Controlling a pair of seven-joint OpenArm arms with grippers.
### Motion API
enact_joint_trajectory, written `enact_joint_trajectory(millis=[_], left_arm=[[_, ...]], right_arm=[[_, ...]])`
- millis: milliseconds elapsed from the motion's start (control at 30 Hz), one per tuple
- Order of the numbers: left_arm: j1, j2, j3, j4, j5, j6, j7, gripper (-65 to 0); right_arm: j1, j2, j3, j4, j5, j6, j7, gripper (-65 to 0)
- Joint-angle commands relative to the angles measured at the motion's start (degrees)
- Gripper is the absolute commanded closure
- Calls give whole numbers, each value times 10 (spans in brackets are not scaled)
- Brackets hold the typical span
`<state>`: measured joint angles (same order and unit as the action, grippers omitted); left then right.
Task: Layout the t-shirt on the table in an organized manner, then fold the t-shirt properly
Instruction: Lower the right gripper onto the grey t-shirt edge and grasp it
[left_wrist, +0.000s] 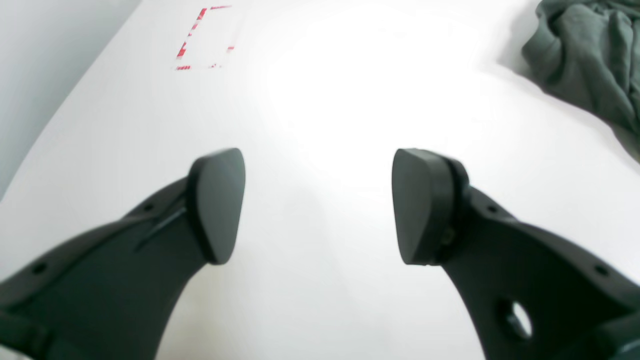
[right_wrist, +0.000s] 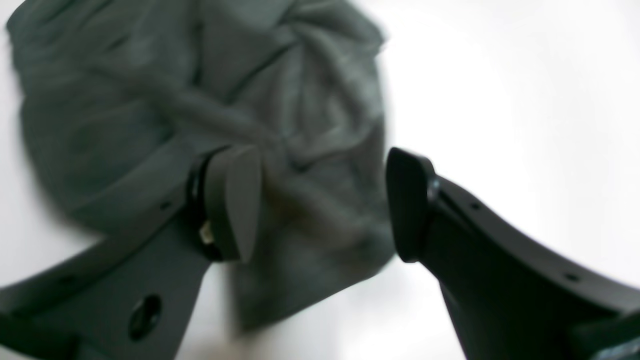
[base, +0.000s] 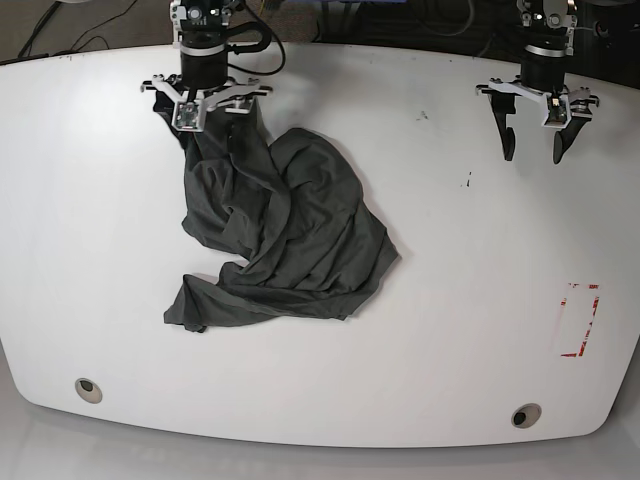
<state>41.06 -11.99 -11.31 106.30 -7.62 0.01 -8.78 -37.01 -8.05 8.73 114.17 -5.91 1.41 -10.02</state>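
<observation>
Your right gripper (base: 207, 108) is the one that matters here: it hangs directly over the far end of the dark charcoal-grey, soft crumpled t-shirt (base: 280, 240), and from that gripper the heap runs toward you and slightly toward the table's middle, so its long axis lies roughly far-to-near across the large glossy white table (base: 450, 330). In the right wrist view the black jaws stand apart with nothing between them, bunched folds of fabric spread below; that view is blurred, so you probably can't judge from it how close the pads are to the cloth. Your left gripper (left_wrist: 318, 206) is well apart from the shirt, over bare tabletop, jaws spread and empty, with only the heap's edge in the corner of its view. The shirt is a wrinkled mound, folded over itself, neither sleeves nor neck clearly readable. It sits well away from the red tape rectangle (base: 580, 320).
</observation>
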Motion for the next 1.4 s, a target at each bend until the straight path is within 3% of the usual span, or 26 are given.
enact_joint_trajectory(millis=[0, 300, 567, 800, 1367], left_arm=[[-6, -5, -3, 13, -3, 3, -14, -437], [-28, -3, -3, 13, -3, 3, -14, -437], [-38, -3, -3, 13, -3, 3, -13, -437], [-50, -3, 0, 12, -2, 3, -13, -437], [-51, -5, 0, 10, -1, 3, -13, -437]], right_arm=[[5, -1, 14, 10, 34, 2, -6, -384], [20, 3, 82, 10, 149, 7, -61, -384], [16, 4, 84, 10, 191, 7, -78, -384], [18, 4, 84, 9, 264, 5, -106, -384], [61, 4, 156, -21, 338, 8, -191, -384]])
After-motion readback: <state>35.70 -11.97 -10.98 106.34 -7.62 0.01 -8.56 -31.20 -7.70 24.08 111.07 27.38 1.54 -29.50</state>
